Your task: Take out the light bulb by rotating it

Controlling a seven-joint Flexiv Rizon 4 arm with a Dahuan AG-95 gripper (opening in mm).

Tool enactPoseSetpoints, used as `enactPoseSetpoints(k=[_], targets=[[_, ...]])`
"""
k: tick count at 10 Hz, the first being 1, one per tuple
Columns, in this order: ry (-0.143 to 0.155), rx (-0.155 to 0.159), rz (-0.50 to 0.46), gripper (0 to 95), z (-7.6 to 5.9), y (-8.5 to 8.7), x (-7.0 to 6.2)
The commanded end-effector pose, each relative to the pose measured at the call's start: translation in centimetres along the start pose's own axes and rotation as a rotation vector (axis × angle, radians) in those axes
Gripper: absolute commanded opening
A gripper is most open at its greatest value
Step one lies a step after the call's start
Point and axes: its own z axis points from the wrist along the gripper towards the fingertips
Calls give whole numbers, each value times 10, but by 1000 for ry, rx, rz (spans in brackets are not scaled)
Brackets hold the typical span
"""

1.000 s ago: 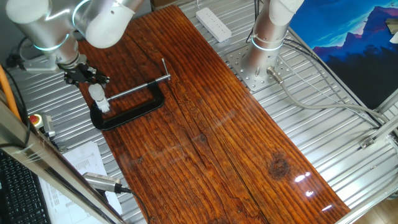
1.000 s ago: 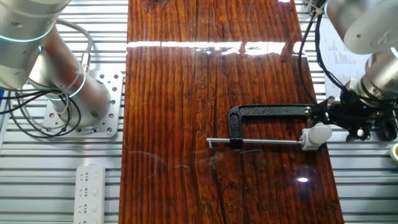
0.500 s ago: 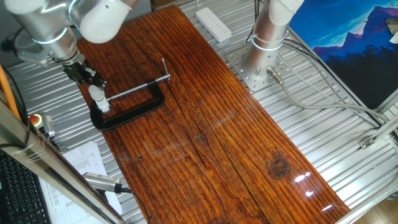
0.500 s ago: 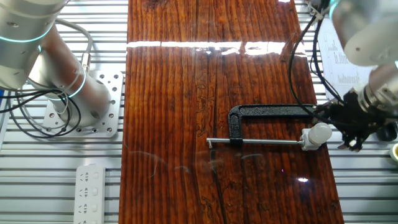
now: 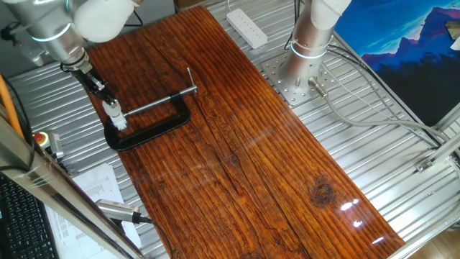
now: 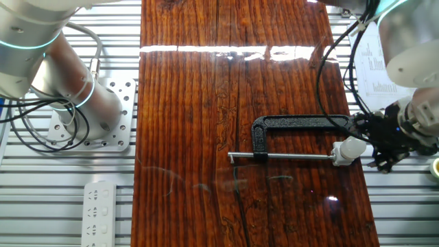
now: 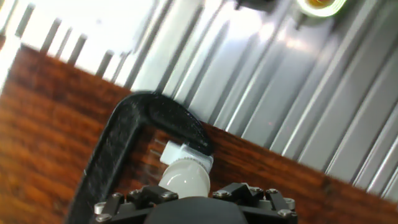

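Note:
The small frosted white light bulb [image 5: 113, 108] sits in a white socket [image 5: 120, 123] held by the black C-clamp [image 5: 147, 126] at the left edge of the wooden table [image 5: 237, 144]. My gripper [image 5: 105, 98] is open just above the bulb's rounded top. In the other fixed view the bulb [image 6: 352, 147] is at the table's right edge, with the gripper [image 6: 365, 143] at it and the clamp [image 6: 291, 125] beside it. In the hand view the bulb [image 7: 184, 178] shows between my fingers [image 7: 127, 198], above the socket [image 7: 181, 153] and clamp [image 7: 127, 146].
A second arm's base [image 5: 307, 44] is bolted to the metal frame at the far side, near a white power strip [image 5: 246, 26]. A red button [image 5: 41, 138], papers [image 5: 100, 185] and a keyboard [image 5: 21, 223] lie left of the table. The red button lies beyond the table edge.
My wrist has turned around the bulb's axis, so the fingers now show edge-on. The hand has hardly shifted. The bulb, socket and clamp stay in place.

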Motion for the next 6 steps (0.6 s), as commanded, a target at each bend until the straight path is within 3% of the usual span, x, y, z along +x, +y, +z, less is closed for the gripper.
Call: enactPoseSetpoints(k=[1,3,4,6], targets=[[-27,-14,120,760,6,4,6],[-23,3,151,760,7,8,5],[-20,17,174,570,9,12,4],[-12,42,199,570,10,12,3]])
